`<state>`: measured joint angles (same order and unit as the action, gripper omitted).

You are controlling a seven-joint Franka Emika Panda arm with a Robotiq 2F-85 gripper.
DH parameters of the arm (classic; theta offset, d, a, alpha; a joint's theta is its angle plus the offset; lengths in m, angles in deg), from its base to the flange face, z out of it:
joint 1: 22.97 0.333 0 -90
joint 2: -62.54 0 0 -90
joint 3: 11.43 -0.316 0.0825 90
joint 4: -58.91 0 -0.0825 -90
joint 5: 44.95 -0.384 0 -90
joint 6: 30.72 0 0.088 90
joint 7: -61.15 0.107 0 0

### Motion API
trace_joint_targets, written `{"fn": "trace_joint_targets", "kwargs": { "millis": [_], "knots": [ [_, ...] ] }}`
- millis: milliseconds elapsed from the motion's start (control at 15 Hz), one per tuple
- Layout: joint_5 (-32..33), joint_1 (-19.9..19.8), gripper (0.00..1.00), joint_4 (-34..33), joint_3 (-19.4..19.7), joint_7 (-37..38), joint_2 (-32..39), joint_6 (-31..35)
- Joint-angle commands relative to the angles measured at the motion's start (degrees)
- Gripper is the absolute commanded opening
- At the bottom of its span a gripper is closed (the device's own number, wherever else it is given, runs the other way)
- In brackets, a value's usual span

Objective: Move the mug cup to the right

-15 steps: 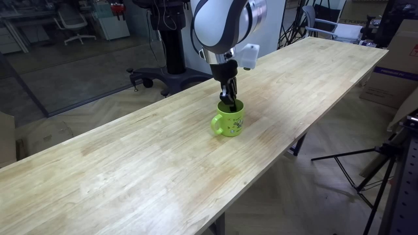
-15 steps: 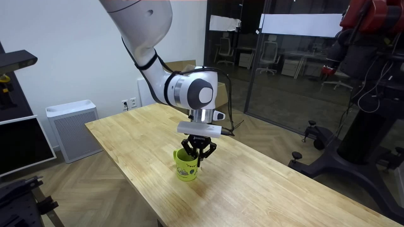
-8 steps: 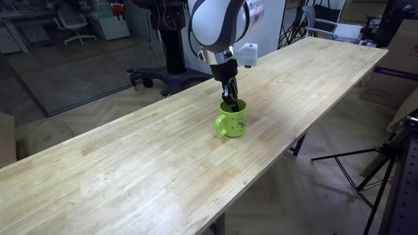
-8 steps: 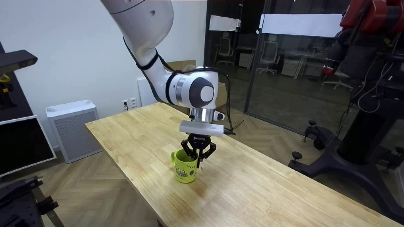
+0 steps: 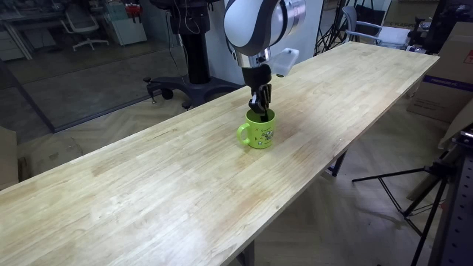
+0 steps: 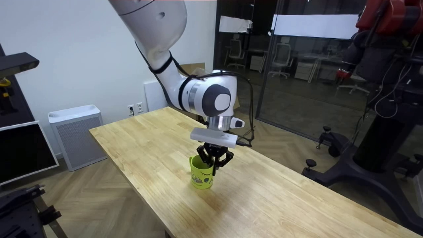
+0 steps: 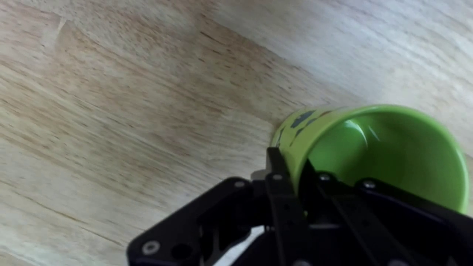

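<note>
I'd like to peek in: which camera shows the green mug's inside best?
The wrist view: it looks into the green mug, showing much of its inside, though the gripper covers part. Both exterior views show only some inner wall, with the gripper partly in front.

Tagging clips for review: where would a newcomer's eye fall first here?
Likely the lime-green mug, vivid against the pale wooden table, mid-frame in an exterior view. Next, the black tool straddling the mug's rim in the wrist view. Then the white robot arm, hanging from the top in both exterior views.

Pale wooden table (image 5: pixel 207 166) beneath lime-green mug (image 5: pixel 259 133)
</note>
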<state>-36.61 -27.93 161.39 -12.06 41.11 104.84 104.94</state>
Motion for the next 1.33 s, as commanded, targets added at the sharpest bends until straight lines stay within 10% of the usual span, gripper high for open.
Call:
{"fn": "trace_joint_targets", "kwargs": {
  "millis": [0,1267],
  "knots": [
    [-2.1,-0.9,0.03,-1.4,1.8,5.6,-0.5,-0.4],
    [-8.7,-6.9,0.03,-19.9,4.5,11.2,8.8,-11.6]
  ]
}}
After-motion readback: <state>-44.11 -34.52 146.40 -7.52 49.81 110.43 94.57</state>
